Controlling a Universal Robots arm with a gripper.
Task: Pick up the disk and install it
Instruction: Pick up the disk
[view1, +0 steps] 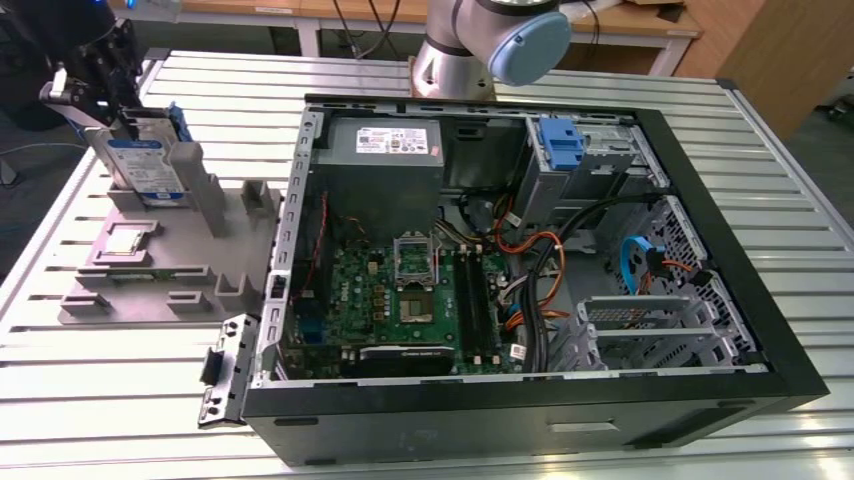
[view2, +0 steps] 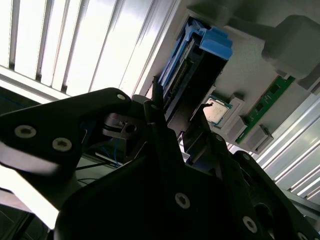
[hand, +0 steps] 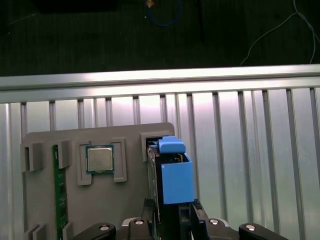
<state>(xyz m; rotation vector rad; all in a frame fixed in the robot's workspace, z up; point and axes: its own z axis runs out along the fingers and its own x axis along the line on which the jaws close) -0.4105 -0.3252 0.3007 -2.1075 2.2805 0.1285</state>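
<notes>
The disk, a silver drive with a blue-and-white label and a blue carrier frame, stands on edge in a slot of the grey holder at the exterior view's left. My gripper comes down on its upper edge and is shut on the disk, one finger on each flat side. In both wrist views the disk's blue carrier sticks out from between the black fingers. The disk's lower end still sits in the holder's slot.
An open black computer case lies to the exterior view's right, with a motherboard, a grey power supply box and a drive bay holding a blue bracket. The holder also carries a processor chip and a green memory stick. The table is slatted metal.
</notes>
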